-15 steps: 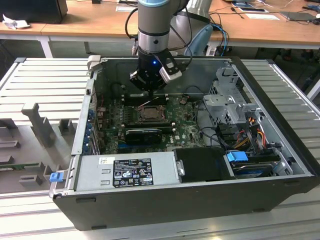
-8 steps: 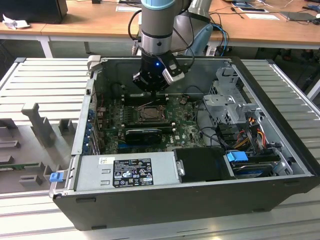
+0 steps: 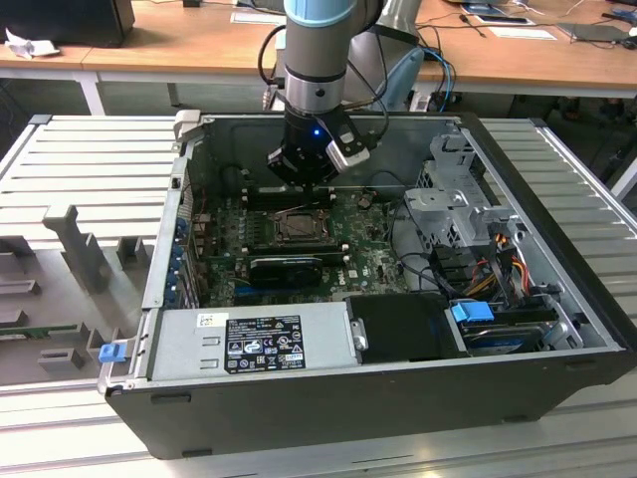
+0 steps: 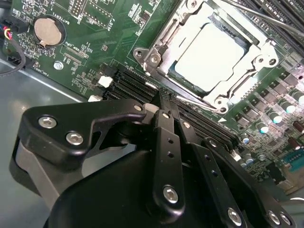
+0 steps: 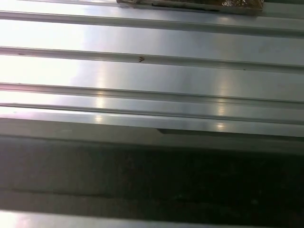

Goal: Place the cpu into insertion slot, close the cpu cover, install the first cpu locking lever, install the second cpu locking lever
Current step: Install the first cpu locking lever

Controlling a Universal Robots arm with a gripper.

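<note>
- Gripper [image 4: 164,102]: black, two-fingered; fingers drawn together at the tips, nothing between them; poised just short of the socket edge, over the long black card slots [image 4: 128,85].
- Cpu [image 4: 209,54]: small flat square chip, pale face; seated in the insertion slot [image 4: 156,52], just ahead of the fingertips, not touched.
- Cpu cover [image 4: 259,76]: thin silvery frame with cut-out centre; lying down around the chip, corners by the socket screws.
- Locking lever [image 4: 190,100]: slim wire rod along the socket edge nearest the fingertips; whether latched, cannot tell.
- Handling, judged: chip light, rigid, smooth-faced, fragile underneath; best taken by opposite edges, never pressed on the face.
- Handling, judged: cover stiff sheet metal, springy; lever thin, slippery, best pushed at its bent end.
- Motherboard [image 3: 348,261]: green, inside the open computer case [image 3: 398,398], beneath the gripper.
</note>
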